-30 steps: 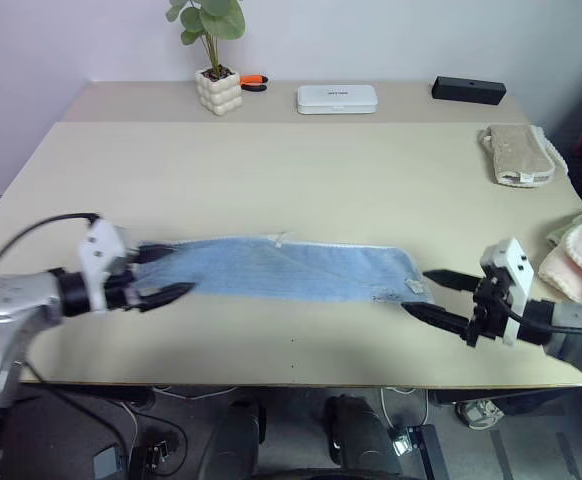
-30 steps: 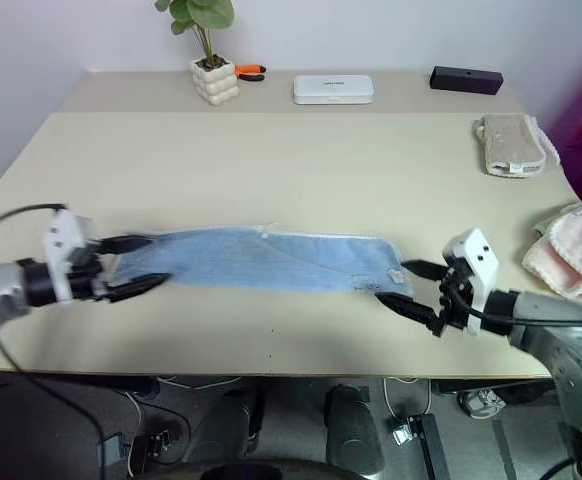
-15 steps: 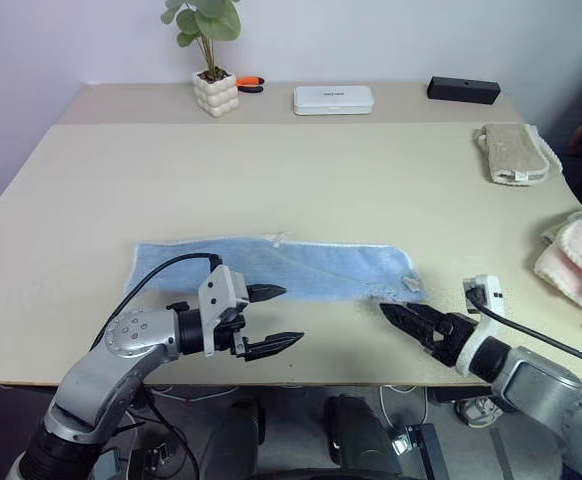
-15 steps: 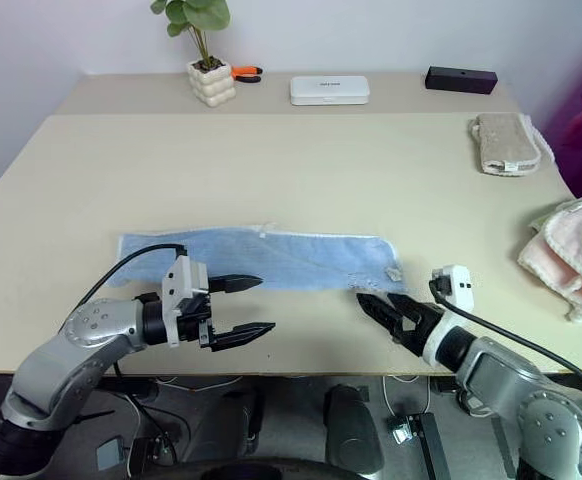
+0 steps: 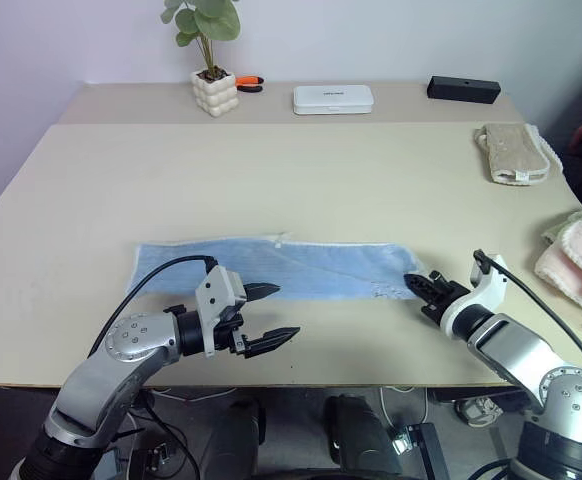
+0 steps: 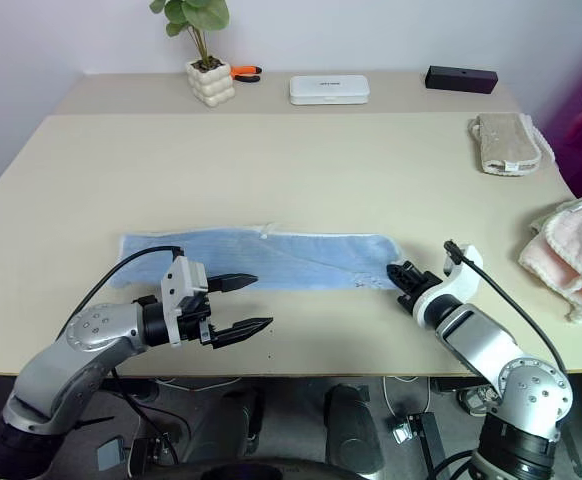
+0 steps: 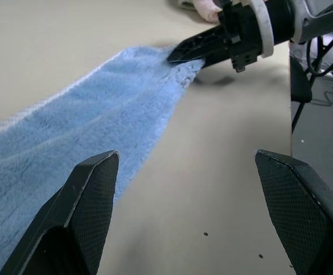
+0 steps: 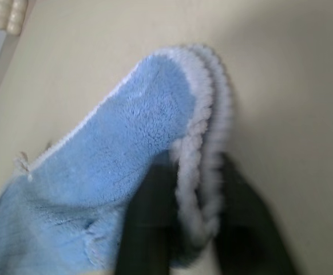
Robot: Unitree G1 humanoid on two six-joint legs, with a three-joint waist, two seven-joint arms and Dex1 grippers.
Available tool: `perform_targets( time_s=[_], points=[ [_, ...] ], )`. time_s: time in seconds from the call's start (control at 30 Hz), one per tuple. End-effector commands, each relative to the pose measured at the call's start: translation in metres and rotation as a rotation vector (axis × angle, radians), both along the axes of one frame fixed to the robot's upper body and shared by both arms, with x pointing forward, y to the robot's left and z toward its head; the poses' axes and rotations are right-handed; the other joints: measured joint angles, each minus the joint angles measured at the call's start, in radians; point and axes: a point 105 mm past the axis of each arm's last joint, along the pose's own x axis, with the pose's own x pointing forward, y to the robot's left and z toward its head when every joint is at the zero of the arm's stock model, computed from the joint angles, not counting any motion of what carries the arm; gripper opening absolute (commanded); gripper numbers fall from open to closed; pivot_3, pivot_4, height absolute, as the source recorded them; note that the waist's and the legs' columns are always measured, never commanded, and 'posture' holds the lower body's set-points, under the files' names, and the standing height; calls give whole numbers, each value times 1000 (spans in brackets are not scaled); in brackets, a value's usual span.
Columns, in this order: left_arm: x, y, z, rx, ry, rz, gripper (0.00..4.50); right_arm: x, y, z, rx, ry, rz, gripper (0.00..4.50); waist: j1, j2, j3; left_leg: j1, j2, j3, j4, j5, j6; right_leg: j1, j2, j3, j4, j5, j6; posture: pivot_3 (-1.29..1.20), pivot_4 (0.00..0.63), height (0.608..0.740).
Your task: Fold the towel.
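A wide beige table runs up to a pale wall, and the action sits at its near edge. Low in the frame, left of centre, the left gripper hovers just off the towel's front edge with its two black fingers spread wide apart, nothing between them. Over at lower right, the right gripper is pinched tight on the right end of the towel; the wrist view shows the whitish border squeezed between its dark fingers. The towel itself, light blue, lies as a long flat strip across the middle of the frame, parallel to the near edge, with a small white loop tag on its far edge. At the right edge sits a pink-and-cream towel pile, and farther up the right side a folded beige towel. Along the top of the frame, from left to right: a potted plant, an orange-handled tool, a white case, a black box.
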Motion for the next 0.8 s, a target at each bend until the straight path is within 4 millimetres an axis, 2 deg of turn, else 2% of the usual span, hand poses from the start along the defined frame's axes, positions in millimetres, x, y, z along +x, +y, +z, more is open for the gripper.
perform_targets(
  time_s=[0.03, 0.2, 0.3, 0.4, 0.53, 0.6, 0.67, 0.8],
  points=[
    [2, -3, 8, -21, -47, 0, 3896, 3, -11, 19, -39, -63, -24, 30, 0, 0, 0, 0, 0, 0, 0, 0, 0, 0, 0, 0, 0, 0, 0, 0, 150, 738],
    [11, -8, 9, -37, -61, 7, 3896, -4, -60, 36, -250, -92, -66, 30, 5, 2, 0, -1, -1, 0, 1, 0, 0, 1, 0, 0, -2, 0, 0, 0, 150, 738],
    [14, -10, 8, -40, -68, 5, 3896, -7, -72, 43, -338, -103, -38, 30, 2, 1, -1, -1, -1, 0, 0, -1, 2, 2, 0, 0, -4, 0, 0, 0, 150, 738],
    [19, -13, 8, -45, -75, 4, 3896, -3, -84, 59, -469, -135, 7, 30, -1, 3, -1, 0, 0, 0, 0, -1, 3, 2, 1, 0, -4, 0, 0, 0, 150, 738],
    [22, -16, 8, -49, -86, 2, 3896, 3, -67, 75, -723, -196, 205, 30, 0, 4, -1, 0, 0, 1, 1, -2, 3, 2, 1, 0, -4, 0, 1, 0, 150, 738],
    [23, -17, 9, -49, -92, 1, 3896, 7, -39, 85, -883, -282, 382, 30, -2, 4, -1, 0, 0, 1, 1, -2, 3, 2, 1, 0, -4, 0, 1, 0, 150, 738],
    [21, -18, 10, -52, -95, 0, 3896, 12, -15, 92, -940, -355, 483, 30, -4, 5, -1, 0, 0, 1, 1, -2, 3, 2, 1, 1, -4, 0, 1, 0, 150, 738],
    [19, -19, 10, -54, -95, 2, 3896, 12, 24, 79, -1061, -420, 709, 30, 5, 4, 0, -1, 0, 1, 1, -2, 3, 2, 1, 0, -5, 0, 1, 0, 150, 738]
  ],
)
